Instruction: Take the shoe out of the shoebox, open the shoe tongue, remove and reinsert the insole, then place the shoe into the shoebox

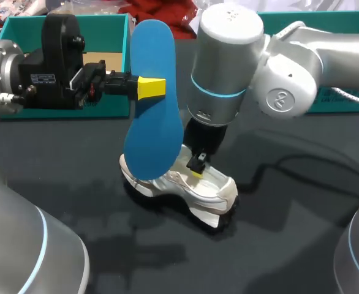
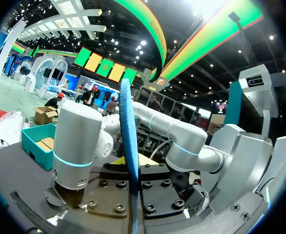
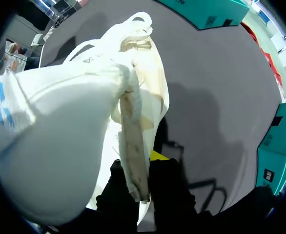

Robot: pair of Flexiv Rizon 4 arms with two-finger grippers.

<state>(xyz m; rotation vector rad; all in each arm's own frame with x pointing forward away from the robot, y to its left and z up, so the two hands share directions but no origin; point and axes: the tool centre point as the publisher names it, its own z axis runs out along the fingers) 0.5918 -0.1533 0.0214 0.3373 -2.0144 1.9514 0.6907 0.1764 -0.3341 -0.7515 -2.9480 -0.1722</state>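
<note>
My left gripper (image 1: 152, 87) comes in from the left, level above the table, and is shut on the blue insole (image 1: 150, 104), which stands on end over the toe of the shoe. The left wrist view shows that insole (image 2: 129, 146) edge-on, running straight ahead. The white shoe (image 1: 192, 187) lies on the dark table, toe to the left. My right gripper (image 1: 196, 170) points down into the shoe's opening. In the right wrist view its black fingers are shut on the tan-lined tongue (image 3: 133, 156), and the white shoe (image 3: 60, 141) is beside it.
A teal shoebox (image 1: 20, 27) stands open at the back left behind my left arm. Another teal box (image 1: 351, 101) sits at the back right. The shadow of my right arm and its cable (image 1: 290, 164) lies on the table to the right of the shoe.
</note>
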